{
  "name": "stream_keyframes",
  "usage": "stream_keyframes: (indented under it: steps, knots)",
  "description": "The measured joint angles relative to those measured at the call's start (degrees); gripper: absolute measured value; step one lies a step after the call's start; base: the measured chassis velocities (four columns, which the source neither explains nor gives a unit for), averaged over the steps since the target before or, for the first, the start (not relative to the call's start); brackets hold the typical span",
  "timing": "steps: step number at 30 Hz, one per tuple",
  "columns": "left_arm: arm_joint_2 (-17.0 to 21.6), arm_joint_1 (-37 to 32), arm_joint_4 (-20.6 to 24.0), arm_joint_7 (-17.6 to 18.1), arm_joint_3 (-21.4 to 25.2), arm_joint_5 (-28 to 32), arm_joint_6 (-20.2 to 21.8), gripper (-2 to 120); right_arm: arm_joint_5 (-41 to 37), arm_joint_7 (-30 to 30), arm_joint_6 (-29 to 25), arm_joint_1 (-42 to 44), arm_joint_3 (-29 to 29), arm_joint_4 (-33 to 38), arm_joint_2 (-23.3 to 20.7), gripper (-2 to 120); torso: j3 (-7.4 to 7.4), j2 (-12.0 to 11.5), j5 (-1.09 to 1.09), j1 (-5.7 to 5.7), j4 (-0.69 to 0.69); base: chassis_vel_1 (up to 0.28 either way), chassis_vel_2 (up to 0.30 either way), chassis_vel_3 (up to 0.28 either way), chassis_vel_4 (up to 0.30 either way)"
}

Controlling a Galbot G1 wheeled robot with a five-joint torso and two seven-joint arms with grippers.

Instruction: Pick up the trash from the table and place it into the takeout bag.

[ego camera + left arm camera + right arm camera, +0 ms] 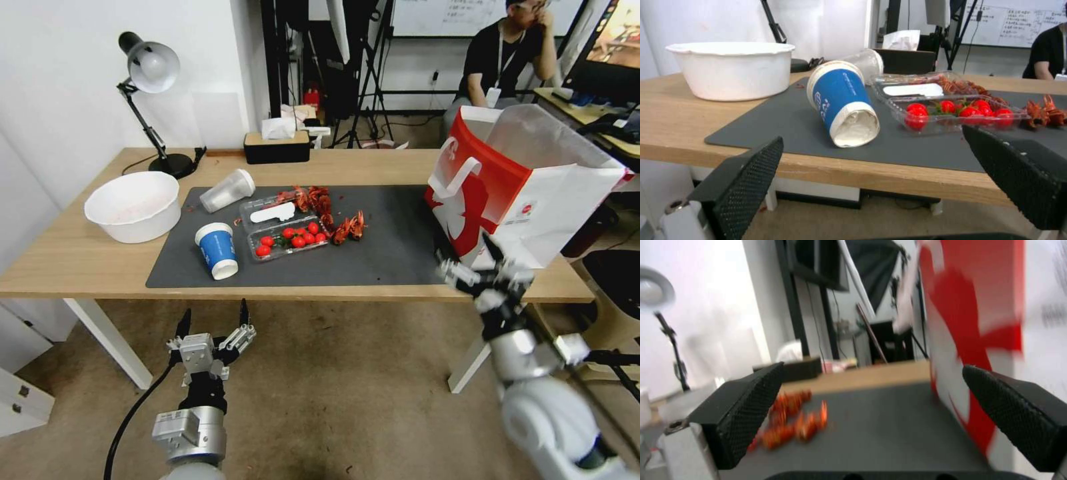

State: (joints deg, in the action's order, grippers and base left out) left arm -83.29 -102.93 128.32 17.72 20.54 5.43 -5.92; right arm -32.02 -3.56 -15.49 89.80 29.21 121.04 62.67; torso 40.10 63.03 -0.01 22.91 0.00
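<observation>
On the table (67,253), a blue-and-white paper cup (217,250) (842,103) lies on its side on the dark grey mat (387,253). A clear plastic cup (227,190) (867,61) lies behind it, and a white bowl (131,205) (731,70) stands at the left. Red shell scraps (350,228) (791,420) litter the mat. The white and red takeout bag (527,190) (978,323) stands open at the right end. My left gripper (212,319) (872,134) hangs open and empty just in front of the front edge, facing the paper cup. My right gripper (467,257) (873,366) is open and empty beside the bag's base.
A clear clamshell box of cherry tomatoes (287,237) (960,111) sits mid-mat. A desk lamp (150,73) and a black tissue box (277,147) stand along the back edge. A seated person is behind the bag. Bare floor lies before the table.
</observation>
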Motion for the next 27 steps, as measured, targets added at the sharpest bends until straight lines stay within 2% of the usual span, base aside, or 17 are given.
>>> stream_keyframes:
  steps: [11, 27]
  knots:
    - [0.4, 0.3, -0.4, 0.0, 0.0, 0.8, 0.0, 100, 2.1, -0.6, -1.3, 6.5, -1.6, -3.0, 5.7, 100, 0.00, 0.0, 0.00, 0.01, 0.01, 0.000, 0.000, 0.000, 0.000]
    - [0.3, 0.5, -0.5, 0.0, -0.3, 1.0, -0.1, 100, 3.2, -0.9, -2.7, 8.1, -1.9, -4.5, 7.3, 100, 0.01, 0.0, 0.01, 0.01, 0.01, 0.000, 0.000, 0.000, 0.000]
